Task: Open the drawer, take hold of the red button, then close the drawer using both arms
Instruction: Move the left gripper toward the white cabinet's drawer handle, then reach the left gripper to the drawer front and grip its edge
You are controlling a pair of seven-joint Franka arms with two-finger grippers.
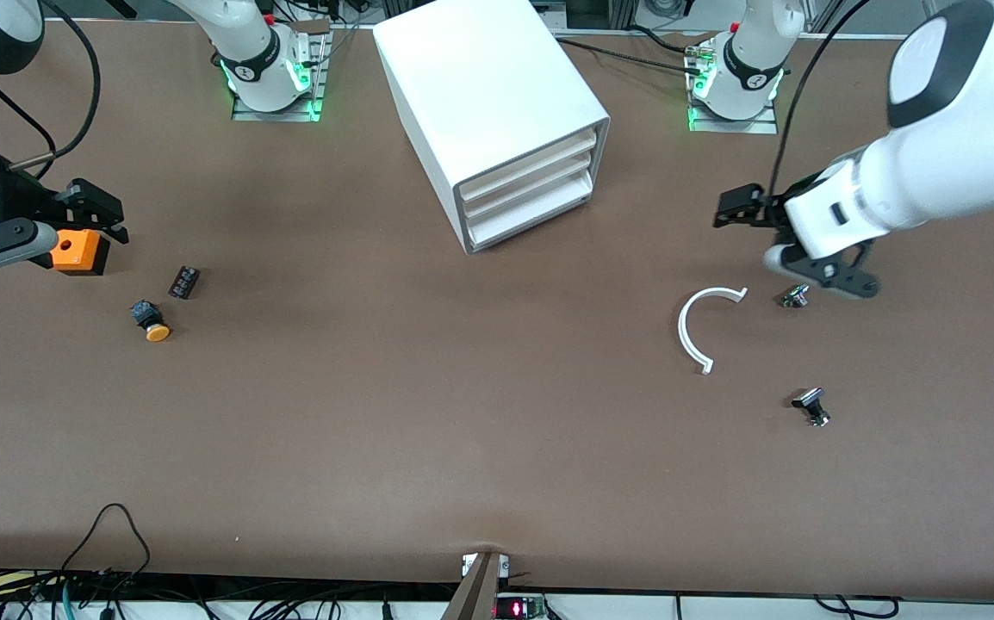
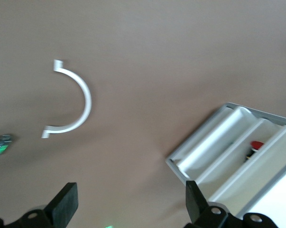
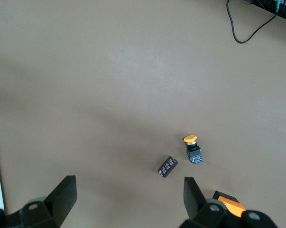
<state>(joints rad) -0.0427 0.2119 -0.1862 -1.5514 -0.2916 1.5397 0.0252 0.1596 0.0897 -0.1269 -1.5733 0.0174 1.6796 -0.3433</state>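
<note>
The white cabinet (image 1: 488, 95) stands mid-table toward the arms' bases. Its three drawers all sit pushed in; the lowest drawer (image 1: 531, 215) is nearest the tabletop and also shows in the left wrist view (image 2: 207, 140). The button's red cap (image 2: 257, 144) shows in a gap between the drawer fronts; I cannot tell which drawer holds it. My left gripper (image 1: 794, 250) is open and empty over the table toward the left arm's end, apart from the cabinet (image 2: 131, 202). My right gripper (image 1: 40, 232) is open and empty over the orange box (image 1: 79, 250) (image 3: 128, 194).
An orange-capped button (image 1: 151, 320) and a small dark block (image 1: 184, 282) lie near the right gripper. A white arc (image 1: 704, 323), a small metal part (image 1: 794, 297) and a black part (image 1: 811, 406) lie near the left gripper. Cables run along the table's front edge.
</note>
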